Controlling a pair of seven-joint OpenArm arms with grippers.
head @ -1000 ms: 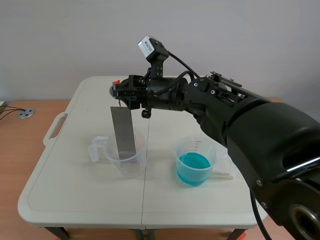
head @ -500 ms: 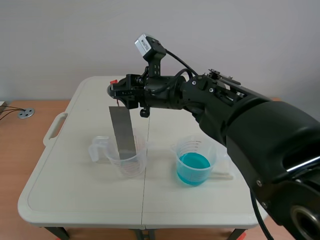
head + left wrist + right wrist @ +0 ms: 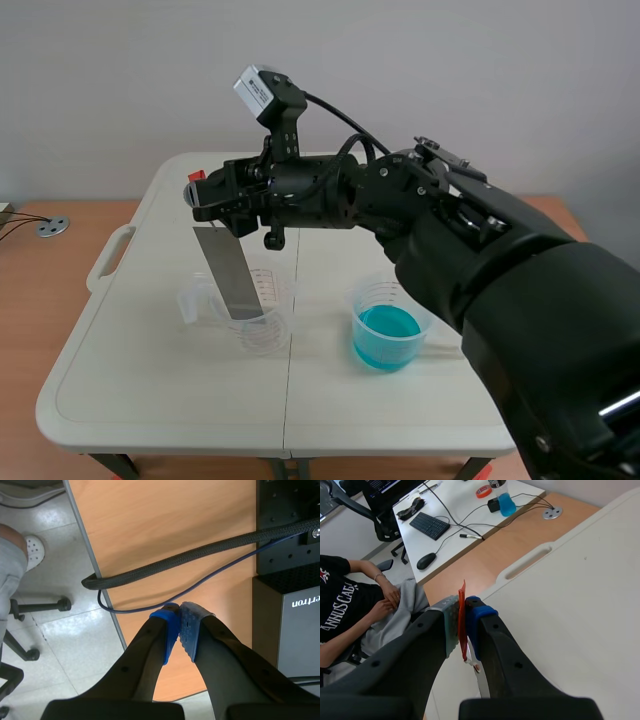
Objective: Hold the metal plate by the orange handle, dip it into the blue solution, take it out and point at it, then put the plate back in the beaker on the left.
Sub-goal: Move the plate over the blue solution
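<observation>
Here right pincer (image 3: 464, 611) clamps orange handle (image 3: 462, 591); metal plate (image 3: 228, 272) hangs below, tilted, into beaker (image 3: 264, 328).

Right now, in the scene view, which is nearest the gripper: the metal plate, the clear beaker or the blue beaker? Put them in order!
From the right gripper:
1. metal plate, hanging from it by its handle.
2. clear beaker, below, on the left.
3. blue solution beaker, off to the right.

Left pincer (image 3: 180, 612) closed, empty, over wooden desk (image 3: 165, 530); black cable (image 3: 200, 555) ahead.
</observation>
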